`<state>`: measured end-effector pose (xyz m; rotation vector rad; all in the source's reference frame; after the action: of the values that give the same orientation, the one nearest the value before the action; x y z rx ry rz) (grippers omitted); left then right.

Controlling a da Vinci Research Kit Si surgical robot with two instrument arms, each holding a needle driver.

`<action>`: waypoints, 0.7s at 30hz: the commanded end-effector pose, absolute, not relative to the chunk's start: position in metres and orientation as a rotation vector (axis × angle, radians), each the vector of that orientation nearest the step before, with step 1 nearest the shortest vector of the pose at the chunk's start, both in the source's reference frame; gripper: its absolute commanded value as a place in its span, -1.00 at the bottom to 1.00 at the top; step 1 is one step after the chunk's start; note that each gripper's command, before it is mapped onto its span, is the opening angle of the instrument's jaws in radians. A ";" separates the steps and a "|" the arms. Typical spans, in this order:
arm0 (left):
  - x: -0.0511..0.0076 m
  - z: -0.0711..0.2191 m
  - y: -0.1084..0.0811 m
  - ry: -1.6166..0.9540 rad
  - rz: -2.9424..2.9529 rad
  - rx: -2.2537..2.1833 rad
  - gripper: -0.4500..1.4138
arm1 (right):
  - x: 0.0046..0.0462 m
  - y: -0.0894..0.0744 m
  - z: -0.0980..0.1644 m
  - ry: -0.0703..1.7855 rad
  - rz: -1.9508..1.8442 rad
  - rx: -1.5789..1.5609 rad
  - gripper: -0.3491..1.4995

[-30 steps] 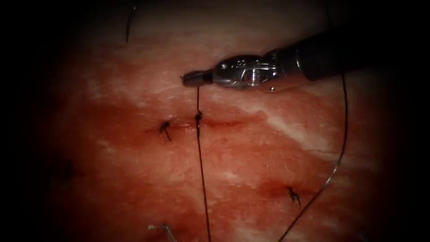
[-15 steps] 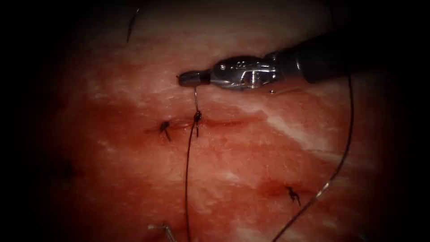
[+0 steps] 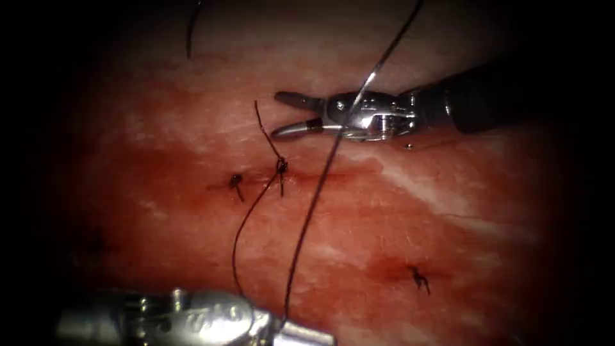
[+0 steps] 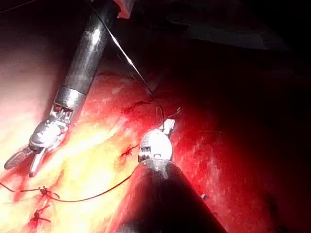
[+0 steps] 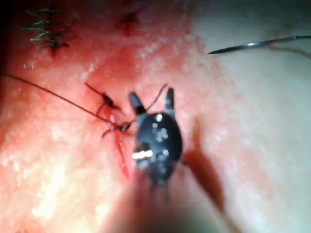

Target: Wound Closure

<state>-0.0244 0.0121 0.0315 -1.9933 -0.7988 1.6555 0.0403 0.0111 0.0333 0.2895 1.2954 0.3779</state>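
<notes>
The tissue (image 3: 397,211), wet with red fluid (image 3: 192,192), carries a cut (image 3: 307,174) running across it, with a fresh knot (image 3: 281,166) on it and an older stitch (image 3: 236,181) to its left. The needle (image 5: 252,45) lies free on pale tissue away from the cut, in neither tool. The right tool (image 3: 285,114), just above the knot, has its jaws spread and holds nothing, while the left tool (image 3: 301,333) at the lower edge pinches the thread (image 3: 314,205), which runs up across the right tool.
</notes>
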 end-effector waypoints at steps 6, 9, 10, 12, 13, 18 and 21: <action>-0.0253 0.031 0.016 -0.867 1.540 -2.058 -1.00 | 0.0445 0.008 0.033 1.312 0.355 0.292 0.51; -0.0255 0.031 0.019 -0.903 1.474 -2.099 -1.00 | 0.0461 0.007 0.033 1.332 0.329 0.300 0.51; -0.0257 0.030 0.020 -0.916 1.450 -2.116 -1.00 | 0.0465 0.006 0.033 1.336 0.318 0.305 0.51; -0.0258 0.030 0.021 -0.935 1.415 -2.140 -1.00 | 0.0471 0.005 0.034 1.341 0.297 0.314 0.51; -0.0258 0.030 0.022 -0.938 1.393 -2.148 -1.00 | 0.0474 0.005 0.034 1.349 0.283 0.321 0.51; -0.0252 0.031 0.027 -0.961 1.317 -2.163 -1.00 | 0.0481 0.002 0.035 1.380 0.213 0.353 0.51; -0.0245 0.032 0.029 -0.927 1.321 -2.175 -1.00 | 0.0479 0.002 0.034 1.395 0.189 0.372 0.49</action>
<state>-0.0241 0.0290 0.0314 -2.1753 -0.9335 1.3170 0.0477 0.0024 0.0340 0.3652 1.3940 0.1945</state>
